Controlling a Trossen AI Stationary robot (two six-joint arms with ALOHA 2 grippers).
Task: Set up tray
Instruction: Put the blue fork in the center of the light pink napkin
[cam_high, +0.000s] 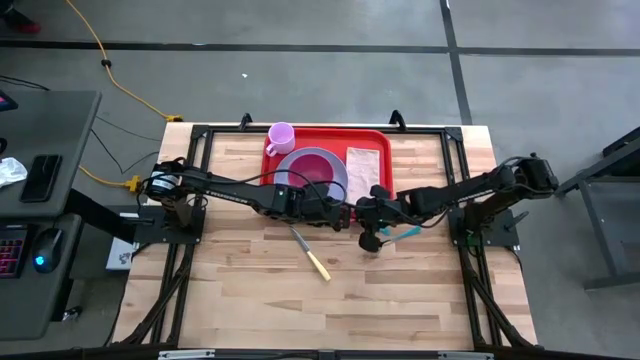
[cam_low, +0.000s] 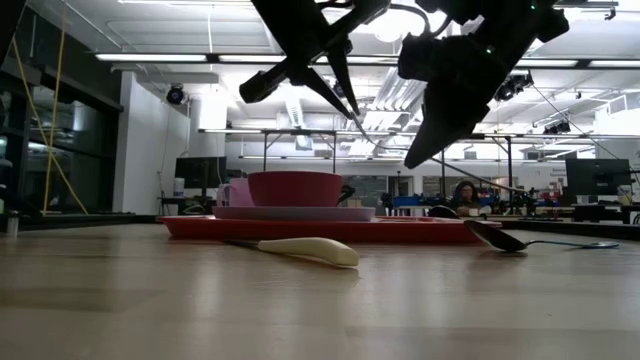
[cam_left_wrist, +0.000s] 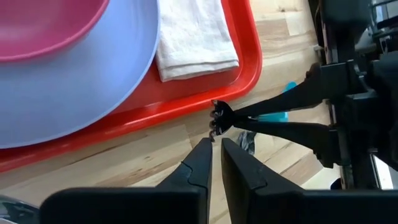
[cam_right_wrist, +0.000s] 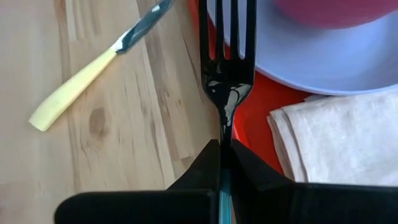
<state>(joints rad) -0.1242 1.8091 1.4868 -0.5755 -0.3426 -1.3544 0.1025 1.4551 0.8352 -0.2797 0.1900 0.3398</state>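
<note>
My right gripper (cam_right_wrist: 222, 149) is shut on a black fork (cam_right_wrist: 228, 68) with a teal handle, above the near edge of the red tray (cam_high: 300, 140). My left gripper (cam_left_wrist: 216, 149) stands just short of the fork's tines (cam_left_wrist: 217, 118), its fingers a narrow gap apart with nothing between them. In the high view the two grippers meet at the table's middle, left (cam_high: 345, 213) and right (cam_high: 364, 214). On the tray are a lavender plate (cam_high: 335, 178) with a pink bowl (cam_high: 312, 165), a pink cup (cam_high: 282, 135) and a folded napkin (cam_high: 364, 168). My right gripper pinches the fork's neck (cam_right_wrist: 222, 134) just behind the tines between its two fingers. The fork lies across the fingertips, at a steep angle to them. It is lifted clear of the table, slanting up towards its tines (cam_right_wrist: 228, 37), which are over the tray's near rim (cam_right_wrist: 249, 124).
A knife with a cream handle (cam_high: 312, 254) lies on the wood near the middle, in front of the tray. A spoon (cam_low: 500, 238) lies on the table to the right of it, below the right gripper. The near half of the table is bare wood.
</note>
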